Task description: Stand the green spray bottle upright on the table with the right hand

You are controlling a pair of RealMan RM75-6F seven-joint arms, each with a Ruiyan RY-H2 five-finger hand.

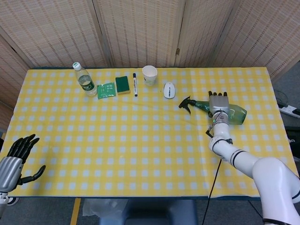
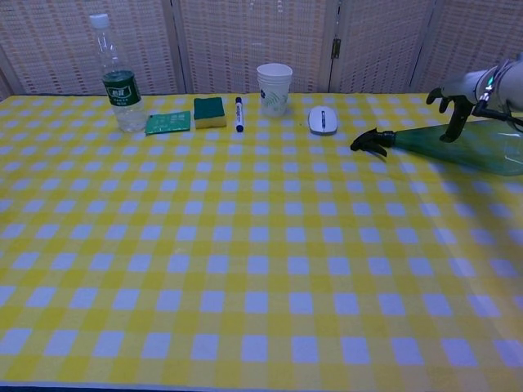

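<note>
The green spray bottle [image 1: 237, 114] lies on its side at the table's right, its black nozzle [image 1: 186, 104] pointing left. In the chest view the green spray bottle [image 2: 470, 145] runs off the right edge. My right hand [image 1: 218, 104] hovers over the bottle's middle, palm down, fingers apart and not closed round it. From the chest view the right hand [image 2: 462, 88] is above the bottle, with one fingertip [image 2: 447, 133] reaching down to its top. My left hand [image 1: 14, 157] hangs off the table's near left corner, fingers spread, holding nothing.
Along the back stand a water bottle [image 1: 84, 79], a green packet [image 1: 106, 90], a green sponge [image 1: 123, 85], a marker [image 1: 134, 84], a paper cup [image 1: 149, 75] and a white mouse [image 1: 169, 90]. A power strip [image 1: 289, 110] lies beyond the right edge.
</note>
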